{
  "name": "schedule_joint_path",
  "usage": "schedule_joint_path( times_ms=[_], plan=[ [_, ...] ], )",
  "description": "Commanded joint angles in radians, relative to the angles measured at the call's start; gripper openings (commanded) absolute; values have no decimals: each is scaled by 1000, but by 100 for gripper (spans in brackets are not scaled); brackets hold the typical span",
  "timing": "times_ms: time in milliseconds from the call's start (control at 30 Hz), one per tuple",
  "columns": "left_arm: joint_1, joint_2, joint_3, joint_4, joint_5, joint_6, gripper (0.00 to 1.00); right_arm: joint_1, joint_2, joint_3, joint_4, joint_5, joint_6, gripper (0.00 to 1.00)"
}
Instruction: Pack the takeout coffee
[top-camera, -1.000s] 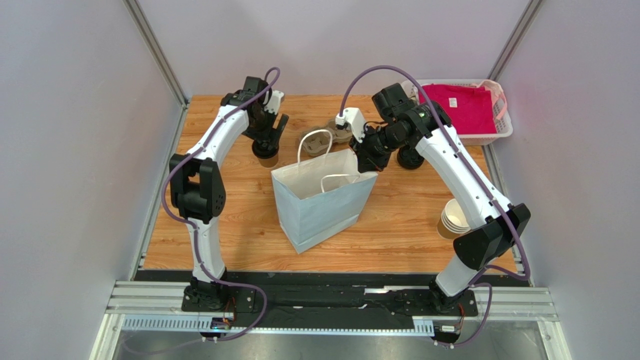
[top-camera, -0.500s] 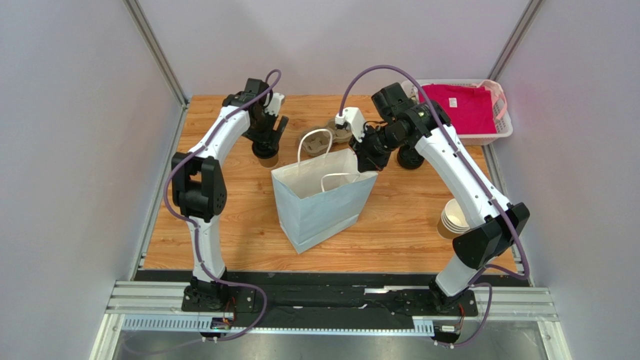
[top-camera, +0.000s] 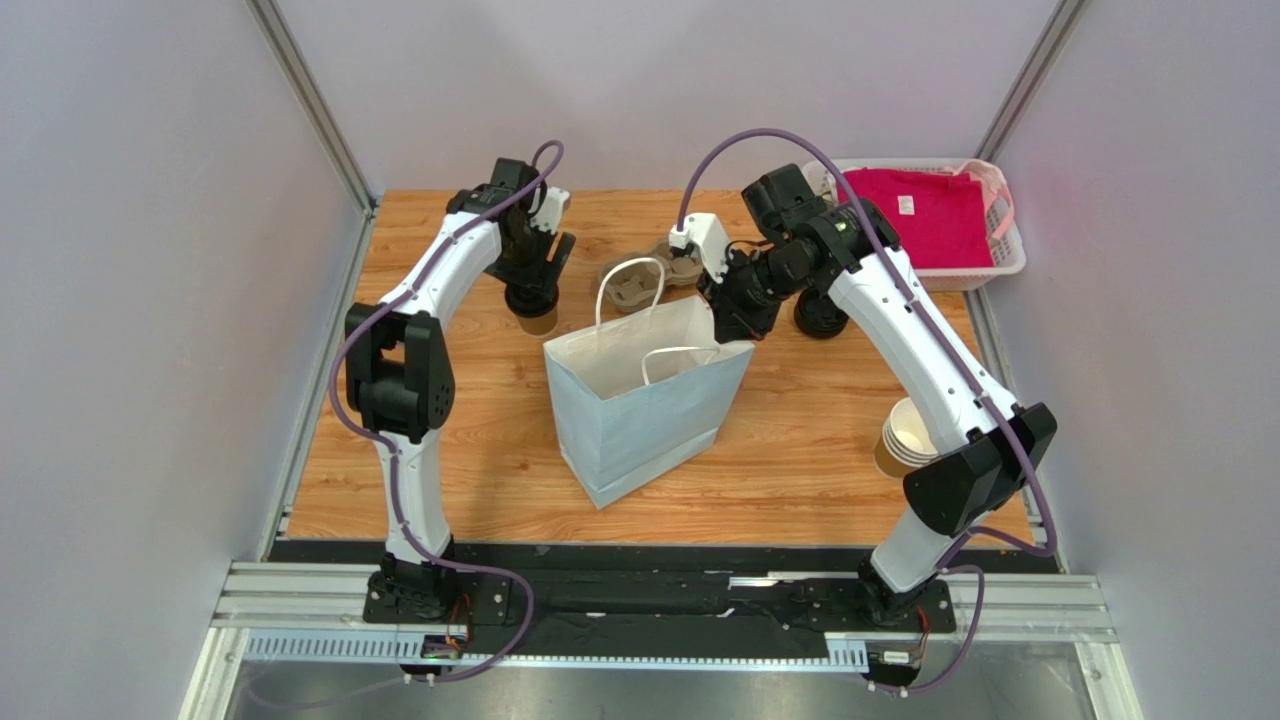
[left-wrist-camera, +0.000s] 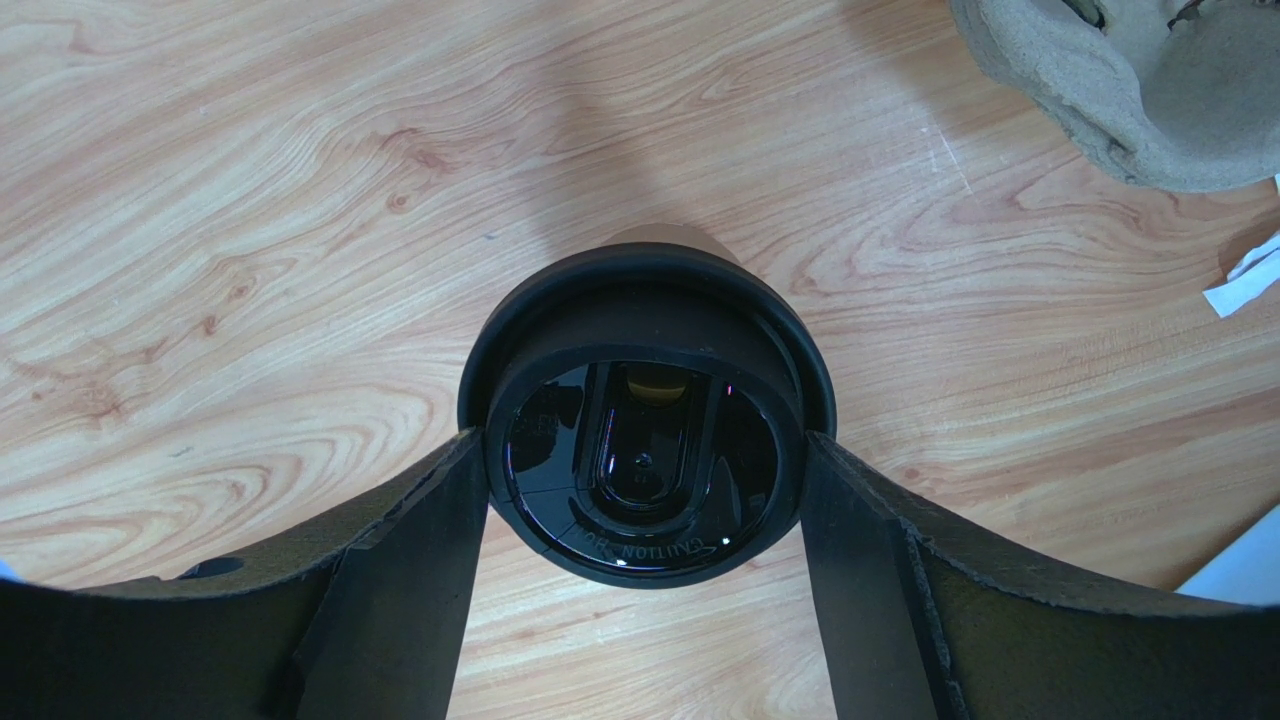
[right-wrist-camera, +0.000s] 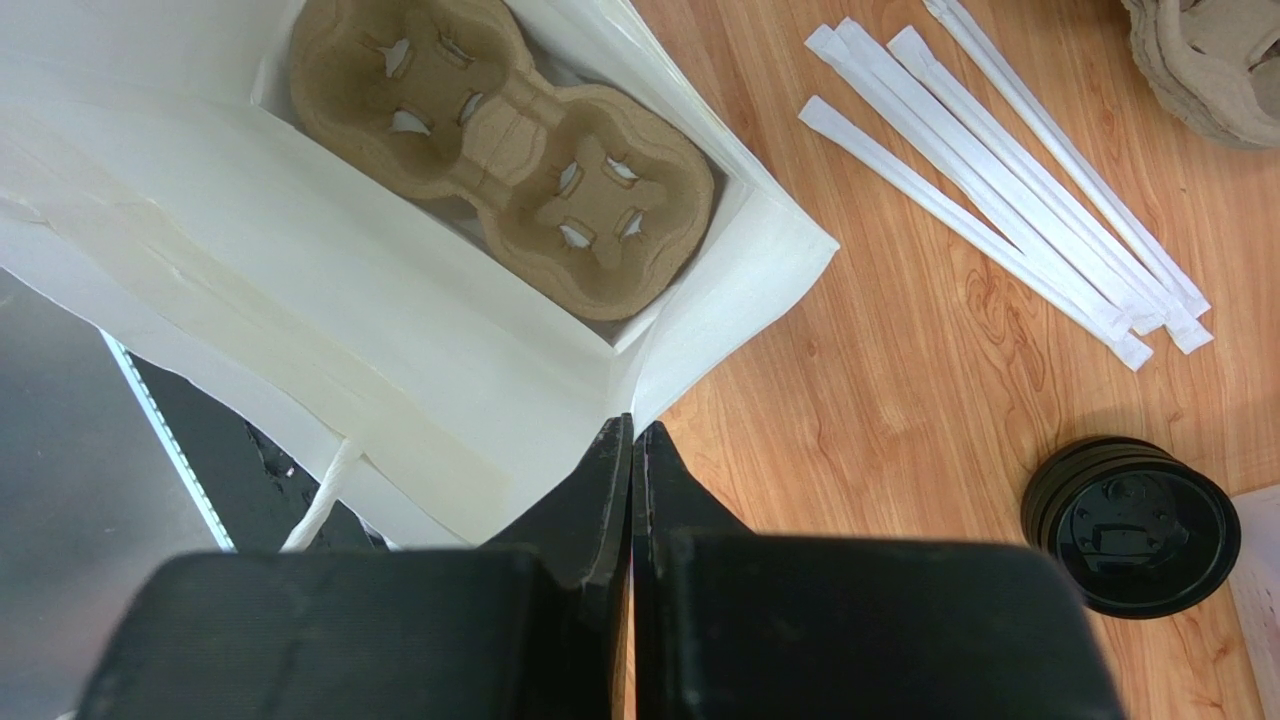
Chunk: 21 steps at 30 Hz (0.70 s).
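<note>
The takeout coffee (left-wrist-camera: 646, 360), a brown cup with a glossy black lid, stands upright on the wooden table at the back left (top-camera: 531, 315). My left gripper (left-wrist-camera: 643, 450) is closed on its lid. Its two fingers straddle the lid and lie close against its rim on either side. The white paper bag (top-camera: 639, 405) stands open in the middle of the table. A brown pulp two-cup carrier (right-wrist-camera: 504, 150) lies at its bottom. My right gripper (right-wrist-camera: 633, 428) is shut on the bag's far right rim and holds the mouth open.
Several wrapped straws (right-wrist-camera: 1007, 195) and a stack of loose black lids (right-wrist-camera: 1132, 525) lie right of the bag. Spare pulp carriers (top-camera: 669, 263) sit behind it. A stack of lidless cups (top-camera: 906, 435) stands at the right edge. A basket (top-camera: 1004, 248) holds pink cloth at the back right.
The left gripper's jaws have narrowed around the lidded cup and the wrist has shifted slightly. The right arm and the bag have not moved.
</note>
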<state>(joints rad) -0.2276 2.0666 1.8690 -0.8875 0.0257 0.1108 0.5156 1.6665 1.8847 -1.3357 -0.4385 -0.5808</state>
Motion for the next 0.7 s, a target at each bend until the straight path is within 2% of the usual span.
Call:
schedule_joint_path(
  times_ms=[0,533,667],
  plan=[
    [7,50,-25,-2,8,6,78,-2,15,27,-85,18,-17,0],
    [10,78,-108,15,14,-5,80,-9,42,59,-99,18,-24,0],
    [10,82,-126,16,-3,4,75,-9,55,94,-103,14,-25,0]
  ],
)
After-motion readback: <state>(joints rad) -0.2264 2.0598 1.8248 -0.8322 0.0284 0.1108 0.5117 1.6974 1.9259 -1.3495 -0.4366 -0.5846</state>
